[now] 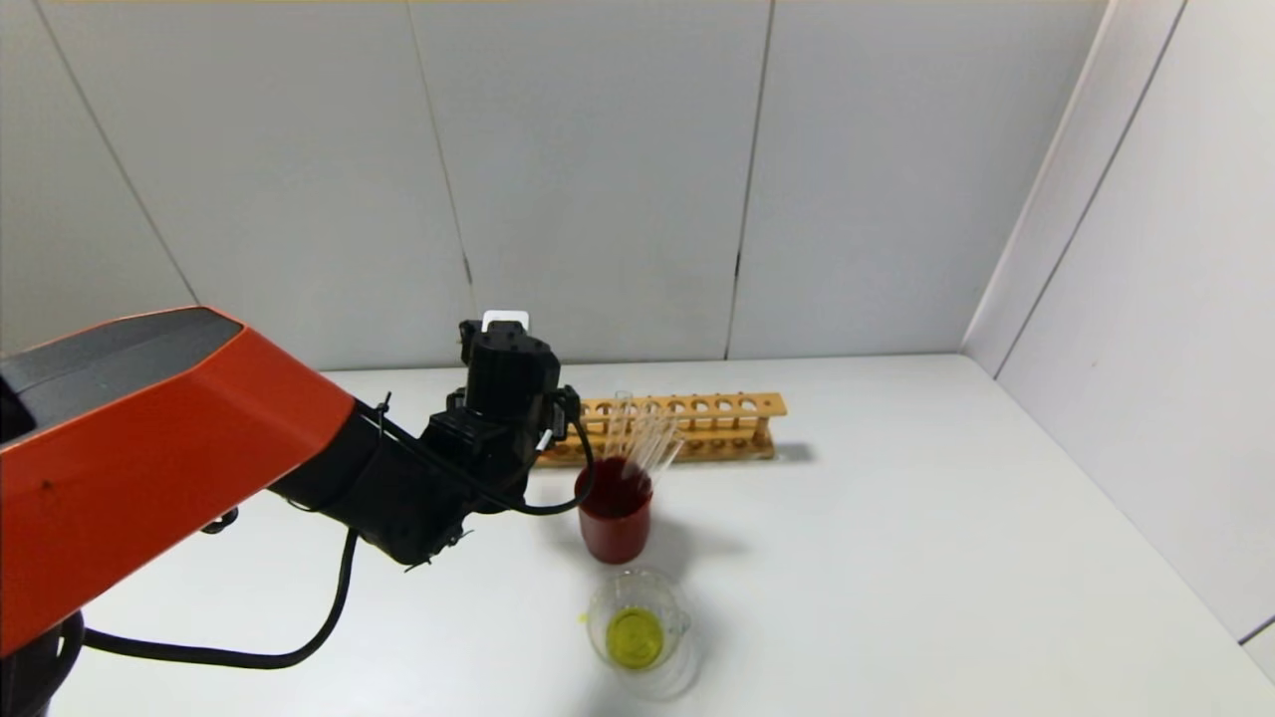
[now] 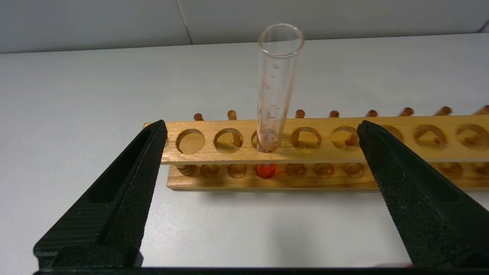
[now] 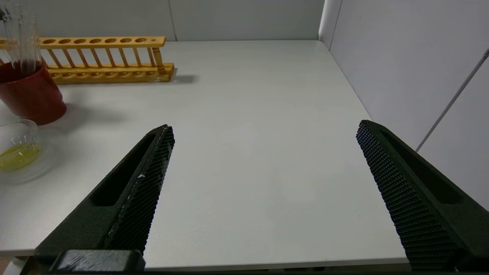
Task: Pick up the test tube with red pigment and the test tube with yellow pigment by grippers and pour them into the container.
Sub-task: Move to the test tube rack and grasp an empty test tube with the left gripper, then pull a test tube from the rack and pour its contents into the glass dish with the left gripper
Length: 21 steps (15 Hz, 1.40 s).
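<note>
white tabletop (image 1: 896,558) w/ pale grey panel walls behind.

hidden/unclear: left gripper (image 2: 261,128) fingertips blocked by its own wrist in head view; red tube hard to pick out there among clear tubes (image 1: 652,443) leaning in the dark red cup. right gripper (image 3: 263,128) out of head view, seen only from its own wrist cam, hovering over bare table, jaws wide, nothing between them.

test tube with red pigment (image 2: 276,88) stands upright in the wooden rack (image 2: 382,151), red-orange liquid at its rounded bottom. left gripper spread wide, tube just ahead, centred between the fingers (image 2: 149,152), not touching.

container (image 1: 637,627), low clear glass cup w/ yellow liquid, sits at 6 o'clock of red cup; rack at 12 o'clock. rack pale wood w/ round holes; fingers black, ribbed.
</note>
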Motion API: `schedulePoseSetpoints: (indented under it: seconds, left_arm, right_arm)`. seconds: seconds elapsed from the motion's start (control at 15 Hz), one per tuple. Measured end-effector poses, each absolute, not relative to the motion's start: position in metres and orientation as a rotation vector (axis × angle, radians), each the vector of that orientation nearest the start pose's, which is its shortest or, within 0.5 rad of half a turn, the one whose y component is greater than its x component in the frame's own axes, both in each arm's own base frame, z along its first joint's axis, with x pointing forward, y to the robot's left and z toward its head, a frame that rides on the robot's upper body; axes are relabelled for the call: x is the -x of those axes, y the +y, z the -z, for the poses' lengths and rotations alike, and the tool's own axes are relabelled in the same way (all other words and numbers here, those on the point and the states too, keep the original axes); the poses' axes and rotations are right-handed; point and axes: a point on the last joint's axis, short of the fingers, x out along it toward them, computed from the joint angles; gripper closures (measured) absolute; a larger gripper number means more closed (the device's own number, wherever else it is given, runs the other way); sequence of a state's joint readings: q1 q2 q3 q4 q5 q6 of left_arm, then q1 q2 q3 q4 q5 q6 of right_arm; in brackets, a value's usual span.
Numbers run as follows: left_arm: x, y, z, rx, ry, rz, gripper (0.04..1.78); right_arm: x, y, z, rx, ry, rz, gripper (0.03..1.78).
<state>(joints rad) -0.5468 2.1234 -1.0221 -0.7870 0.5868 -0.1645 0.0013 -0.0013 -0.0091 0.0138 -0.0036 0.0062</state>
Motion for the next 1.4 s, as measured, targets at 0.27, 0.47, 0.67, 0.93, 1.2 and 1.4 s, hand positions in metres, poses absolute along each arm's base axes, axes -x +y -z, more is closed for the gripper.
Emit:
schedulePoseSetpoints:
  seconds: [0.27,0.47,0.67,0.93,1.2,1.4]
  left_arm:
    - [-0.358,-0.198,-0.093,-0.007,0.268,-0.065,0.07]
    - [-0.363,-0.2,-0.09,-0.009,0.27,-0.061,0.07]
    - [-0.369,-0.202,-0.086,-0.009,0.269,-0.065,0.12]
    - [-0.375,-0.205,-0.082,-0.014,0.276,-0.065,0.53]
    - [-0.376,-0.206,-0.08,-0.015,0.279,-0.064,1.26]
    - [-0.376,-0.206,-0.081,-0.014,0.278,-0.065,1.52]
  right_arm:
    - [0.024,0.0,-0.077,-0.006,0.003,0.002,0.07]
    - [0.024,0.0,-0.077,-0.006,0.003,0.002,0.07]
    - [0.024,0.0,-0.077,-0.006,0.003,0.002,0.07]
    - [0.024,0.0,-0.077,-0.006,0.003,0.002,0.07]
    - [0.024,0.0,-0.077,-0.006,0.003,0.002,0.07]
    - [0.024,0.0,-0.077,-0.006,0.003,0.002,0.07]
